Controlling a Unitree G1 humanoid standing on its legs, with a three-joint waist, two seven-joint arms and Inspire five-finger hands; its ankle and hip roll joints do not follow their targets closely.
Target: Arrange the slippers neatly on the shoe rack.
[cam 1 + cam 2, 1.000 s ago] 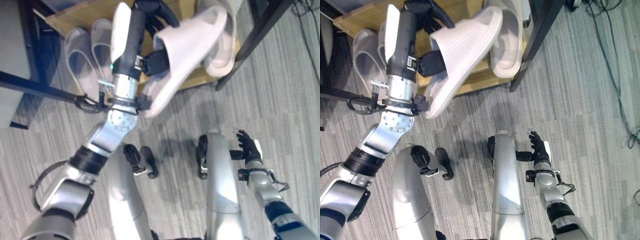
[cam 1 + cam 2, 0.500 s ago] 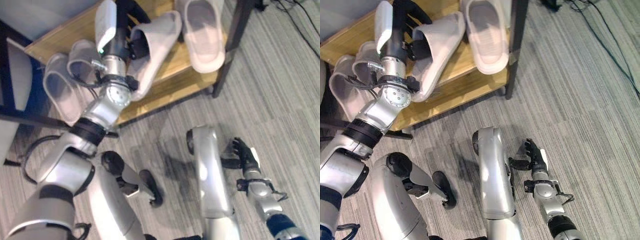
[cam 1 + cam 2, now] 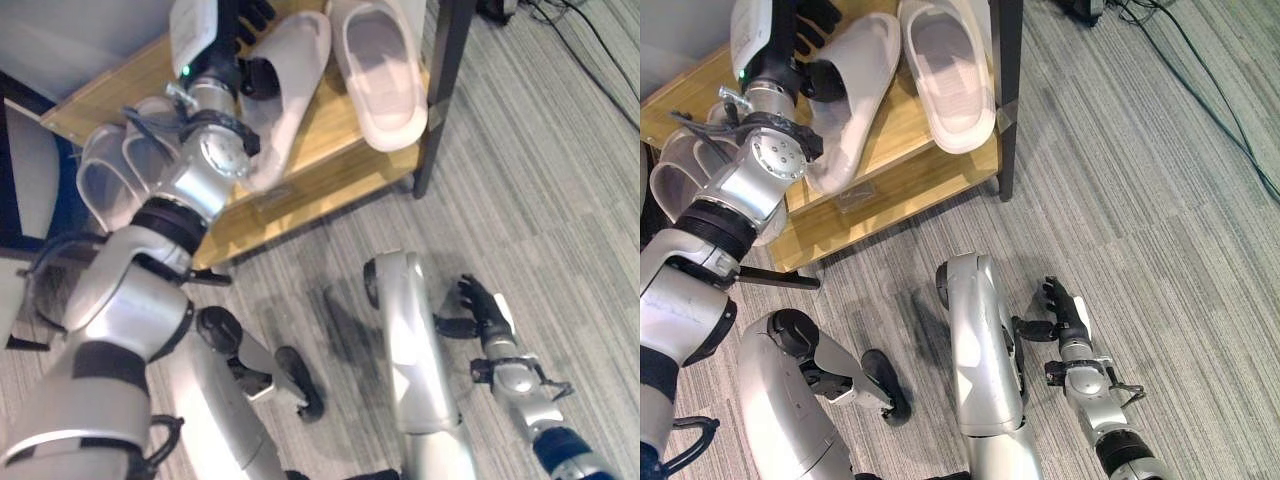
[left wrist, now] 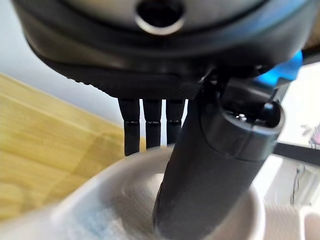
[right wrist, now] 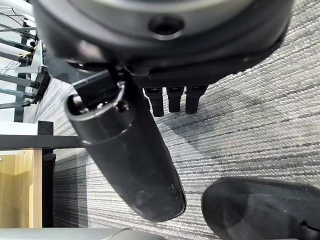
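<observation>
One slipper [image 3: 285,85] going onto shoe rack [image 3: 330,175].
We are gripping it with left hand [image 3: 240,40] clamped; lower flat, parallel beside placed slipper [image 3: 380,70].

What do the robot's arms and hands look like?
Both arms are shiny silver-grey with rounded shells and black bands at the joints. Each ends in a dark hand: the left hand has a white cover and a small green light beside it, and the right hand has a white strip along its side.
</observation>
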